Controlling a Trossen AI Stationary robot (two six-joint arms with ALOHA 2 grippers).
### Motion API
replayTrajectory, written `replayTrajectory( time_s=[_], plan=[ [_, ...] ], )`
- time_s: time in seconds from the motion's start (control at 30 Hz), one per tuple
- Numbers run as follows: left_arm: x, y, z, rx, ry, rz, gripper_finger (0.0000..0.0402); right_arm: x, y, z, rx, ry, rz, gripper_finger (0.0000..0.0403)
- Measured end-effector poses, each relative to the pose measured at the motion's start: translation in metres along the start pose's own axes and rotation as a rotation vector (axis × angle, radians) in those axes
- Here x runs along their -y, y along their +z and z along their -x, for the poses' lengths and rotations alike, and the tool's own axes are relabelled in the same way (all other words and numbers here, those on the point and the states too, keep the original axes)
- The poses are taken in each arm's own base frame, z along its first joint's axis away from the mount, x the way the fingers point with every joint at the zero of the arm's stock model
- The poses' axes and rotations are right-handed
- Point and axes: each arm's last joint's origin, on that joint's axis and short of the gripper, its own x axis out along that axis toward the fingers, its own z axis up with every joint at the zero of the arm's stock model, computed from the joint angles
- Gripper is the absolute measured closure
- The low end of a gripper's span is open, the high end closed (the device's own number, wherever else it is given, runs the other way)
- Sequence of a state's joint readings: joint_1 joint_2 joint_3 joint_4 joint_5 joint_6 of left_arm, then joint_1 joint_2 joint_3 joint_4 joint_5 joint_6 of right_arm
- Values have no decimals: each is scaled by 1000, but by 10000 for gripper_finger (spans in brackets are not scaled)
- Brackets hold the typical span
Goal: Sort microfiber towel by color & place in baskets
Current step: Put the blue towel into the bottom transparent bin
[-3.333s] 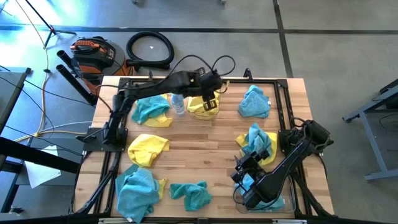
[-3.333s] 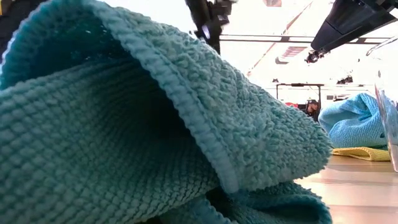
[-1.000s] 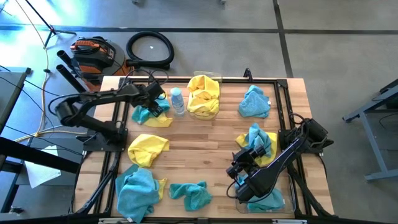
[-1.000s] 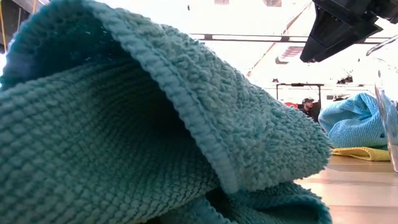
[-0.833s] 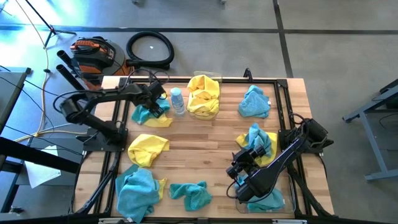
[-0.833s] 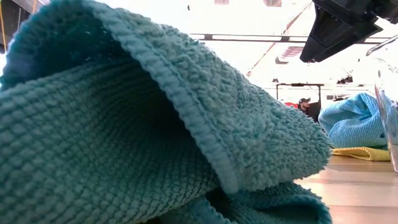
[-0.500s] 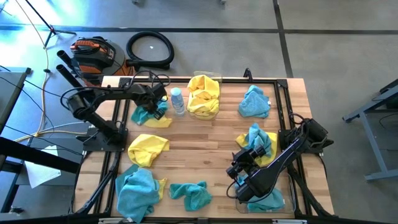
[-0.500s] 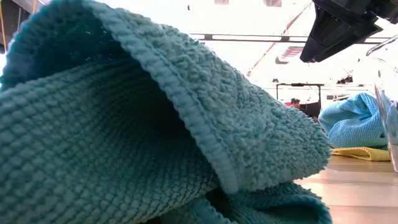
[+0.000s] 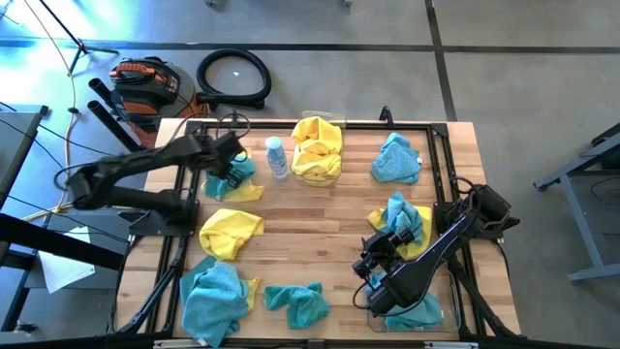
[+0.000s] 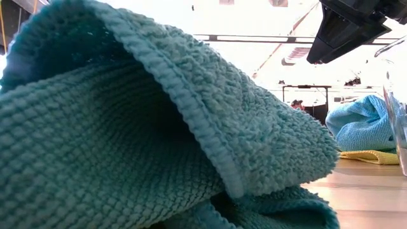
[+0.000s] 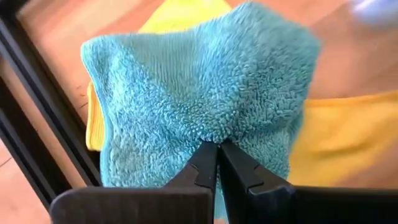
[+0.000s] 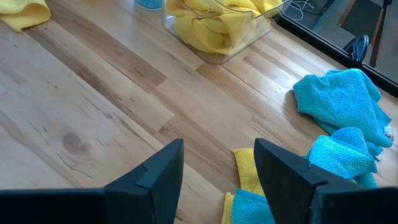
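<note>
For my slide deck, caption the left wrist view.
Left gripper pinching a teal towel lying over a yellow towel.

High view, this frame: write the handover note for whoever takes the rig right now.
Left gripper: shut on a teal towel at the table's far left, above a yellow towel.
Right gripper: open, empty, hovering near the right side of the table.
Done: the far basket holds yellow towels; the near-right basket holds teal, mostly hidden under the right arm.
Left: loose towels remain across the table, including a yellow one, a teal one and a mixed pile. The pinched teal one goes to the near-right basket.
</note>
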State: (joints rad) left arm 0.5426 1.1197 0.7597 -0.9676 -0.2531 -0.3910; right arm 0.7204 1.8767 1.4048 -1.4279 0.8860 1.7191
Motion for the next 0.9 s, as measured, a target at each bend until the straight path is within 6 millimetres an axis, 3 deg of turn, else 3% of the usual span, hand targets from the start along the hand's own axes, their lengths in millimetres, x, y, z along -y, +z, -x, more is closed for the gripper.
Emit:
replayTrajectory(
  time_s=[0.2, 0.5, 0.9],
  plan=[
    [-2, -29, 39, 119, -123, 35, 401, 0, 1, 0, 27, 3, 0, 210],
    [0, -64, 80, 306, -417, 18, 401, -1, 3, 0, 103, 20, -6, 210],
    [45, -67, 122, 575, -879, -168, 401, -5, 9, 1, 305, 59, 16, 210]
  ],
)
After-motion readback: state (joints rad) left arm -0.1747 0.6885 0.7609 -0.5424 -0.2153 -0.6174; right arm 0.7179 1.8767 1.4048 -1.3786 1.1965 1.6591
